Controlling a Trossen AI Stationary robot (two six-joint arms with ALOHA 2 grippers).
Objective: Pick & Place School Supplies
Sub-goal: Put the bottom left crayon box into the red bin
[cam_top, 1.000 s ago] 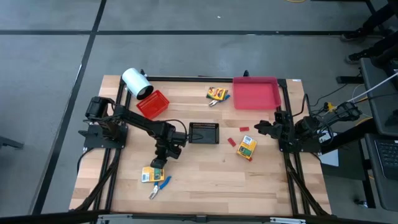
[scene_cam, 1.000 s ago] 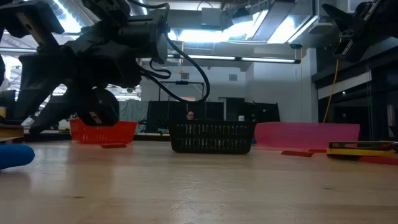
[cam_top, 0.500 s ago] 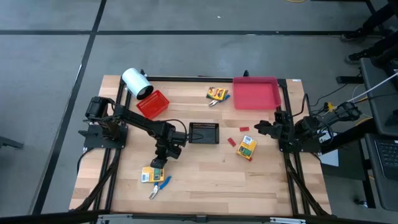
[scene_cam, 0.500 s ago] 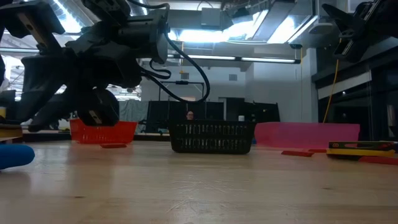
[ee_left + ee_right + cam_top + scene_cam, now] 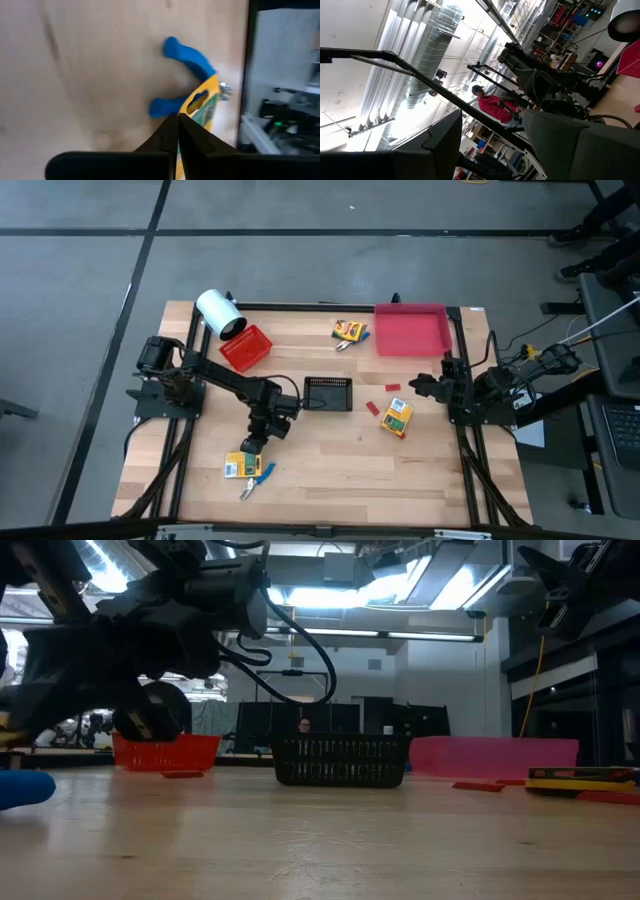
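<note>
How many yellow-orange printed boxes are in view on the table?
3. One sits near the front edge, pinched by the left gripper; one lies in front of the right gripper; one lies beside the pink-red tray. Others may be hidden in the containers.

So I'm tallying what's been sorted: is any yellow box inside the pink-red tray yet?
No, the high view shows the pink-red tray holding nothing, with two yellow boxes lying on the wooden table and the third held in the left gripper.

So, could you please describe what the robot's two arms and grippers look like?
Both are dark, jointed arms trailing black cables. The left gripper has two slim black fingers tapering to points; the right gripper has broader flat dark fingers. No markings are legible.
</note>
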